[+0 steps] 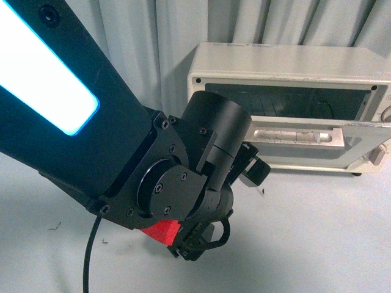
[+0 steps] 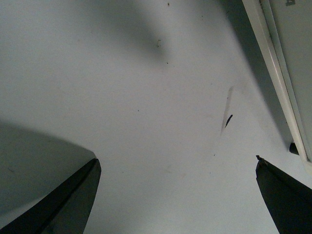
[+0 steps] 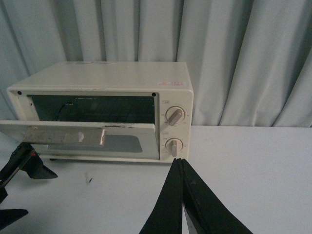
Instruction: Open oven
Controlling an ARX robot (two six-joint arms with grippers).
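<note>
The oven [image 3: 105,109] at the table's far side has its door [image 3: 80,139] swung partway down, so opening looks largely done, left gripper [image 2: 178,195] spread empty, right gripper [image 3: 181,200] pinched closed.

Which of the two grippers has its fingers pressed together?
The right gripper: its two dark fingers meet at the tips. The left gripper has fingers spread wide apart over the table.

No writing can be read in any view. A small reddish label sits on top of the oven [image 3: 105,109] near its knob side, perhaps a warning sticker, but its print is too small and blurred to make out.
</note>
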